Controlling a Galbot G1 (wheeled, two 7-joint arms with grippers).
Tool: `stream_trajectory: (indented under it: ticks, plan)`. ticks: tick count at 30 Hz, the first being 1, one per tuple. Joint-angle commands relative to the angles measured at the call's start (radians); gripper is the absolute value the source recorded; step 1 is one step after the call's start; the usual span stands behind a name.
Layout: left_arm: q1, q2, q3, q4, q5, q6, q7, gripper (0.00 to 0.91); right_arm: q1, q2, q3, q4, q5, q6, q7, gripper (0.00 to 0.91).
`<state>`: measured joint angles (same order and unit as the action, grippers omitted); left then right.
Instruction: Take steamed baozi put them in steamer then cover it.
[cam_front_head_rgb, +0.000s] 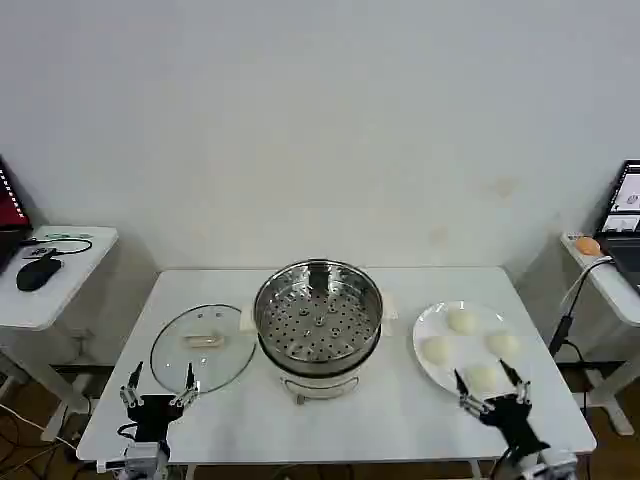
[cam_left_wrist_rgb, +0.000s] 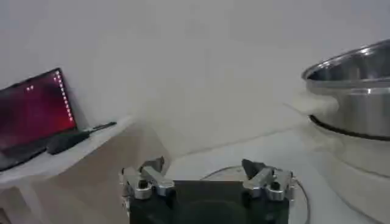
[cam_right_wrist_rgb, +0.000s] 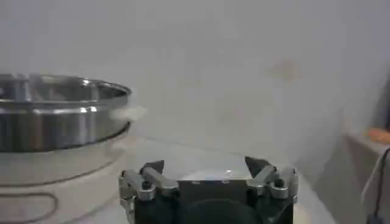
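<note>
White table (cam_front_head_rgb: 400, 420) seen from the head camera, with the steamer (cam_front_head_rgb: 318, 318) standing at its centre: a shiny steel pot on a white base, uncovered, its perforated tray bare. To the left of the pot, just beside it, the cover (cam_front_head_rgb: 203, 346) lies flat on the table, handle upward. To the right of the pot a white plate (cam_front_head_rgb: 428, 325) carries the four steamed baozi (cam_front_head_rgb: 461, 321), spaced apart. The left gripper (cam_front_head_rgb: 159, 385) sits at the near edge of the table, at the near rim of the cover, its fingers spread wide with nothing between them; its wrist camera shows both fingertips apart and the pot wall (cam_left_wrist_rgb: 356, 91) beyond. The right gripper (cam_front_head_rgb: 489, 385) sits at the near right edge, just near of the plate, fingers likewise spread wide and empty; its wrist camera shows the steamer (cam_right_wrist_rgb: 58, 112) off to one side. Small side tables flank the scene, a laptop (cam_left_wrist_rgb: 33, 115) on the left one.
</note>
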<state>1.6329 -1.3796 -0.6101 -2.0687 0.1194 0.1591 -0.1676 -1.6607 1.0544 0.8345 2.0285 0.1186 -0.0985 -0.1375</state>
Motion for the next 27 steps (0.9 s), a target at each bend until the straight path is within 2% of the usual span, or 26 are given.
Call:
stream_trajectory:
  ticks: [1,3,6,7,8,10,11,12,14,15,17,19,21,22,24,27]
  plan:
    - [-0.003,0.009,0.017,-0.011,0.060,0.069,0.079,0.907,0.048,-0.124,0.085,-0.031,-0.107,-0.058,-0.011,0.907]
    - [-0.006,0.009,0.018,-0.010,0.094,0.057,0.123,0.907,0.072,-0.188,0.104,-0.059,-0.159,-0.086,-0.057,0.907]
    - [-0.013,0.008,0.030,-0.011,0.110,0.049,0.135,0.907,0.149,-0.332,0.101,-0.126,-0.237,-0.142,-0.185,0.907]
    - [-0.015,0.008,0.034,-0.011,0.115,0.047,0.134,0.907,0.172,-0.348,0.091,-0.134,-0.256,-0.148,-0.213,0.907]
    - [-0.017,0.008,0.037,-0.009,0.121,0.044,0.133,0.907,0.211,-0.404,0.081,-0.160,-0.301,-0.161,-0.268,0.907]
    - [-0.023,0.008,0.044,0.003,0.140,0.032,0.131,0.907,0.280,-0.476,0.028,-0.225,-0.405,-0.149,-0.360,0.907]
    - [-0.024,0.008,0.046,0.007,0.151,0.030,0.130,0.907,0.315,-0.504,0.002,-0.249,-0.428,-0.142,-0.400,0.907]
    - [-0.028,0.006,0.050,0.014,0.175,0.019,0.129,0.907,0.408,-0.553,-0.072,-0.305,-0.459,-0.123,-0.473,0.907]
    - [-0.031,0.002,0.054,0.018,0.179,0.015,0.129,0.907,0.525,-0.579,-0.171,-0.360,-0.490,-0.095,-0.529,0.907]
    - [-0.032,-0.003,0.055,0.018,0.180,0.015,0.129,0.907,0.620,-0.568,-0.230,-0.396,-0.560,-0.054,-0.588,0.907]
    - [-0.038,-0.009,0.062,0.024,0.183,0.015,0.127,0.907,0.697,-0.538,-0.319,-0.433,-0.569,-0.048,-0.640,0.907]
    - [-0.047,-0.011,0.071,0.036,0.193,0.015,0.126,0.907,0.829,-0.541,-0.445,-0.534,-0.524,-0.038,-0.677,0.907]
    - [-0.049,-0.008,0.071,0.036,0.197,0.012,0.127,0.907,0.982,-0.546,-0.623,-0.646,-0.568,0.028,-0.693,0.907]
    - [-0.048,-0.007,0.069,0.035,0.195,0.011,0.128,0.907,1.033,-0.550,-0.664,-0.669,-0.579,0.045,-0.698,0.907]
    - [-0.042,-0.002,0.054,0.031,0.189,0.006,0.128,0.907,1.224,-0.556,-0.854,-0.760,-0.557,0.072,-0.728,0.907]
    - [-0.043,-0.006,0.051,0.032,0.194,0.002,0.127,0.907,1.414,-0.536,-1.005,-0.854,-0.528,0.110,-0.770,0.907]
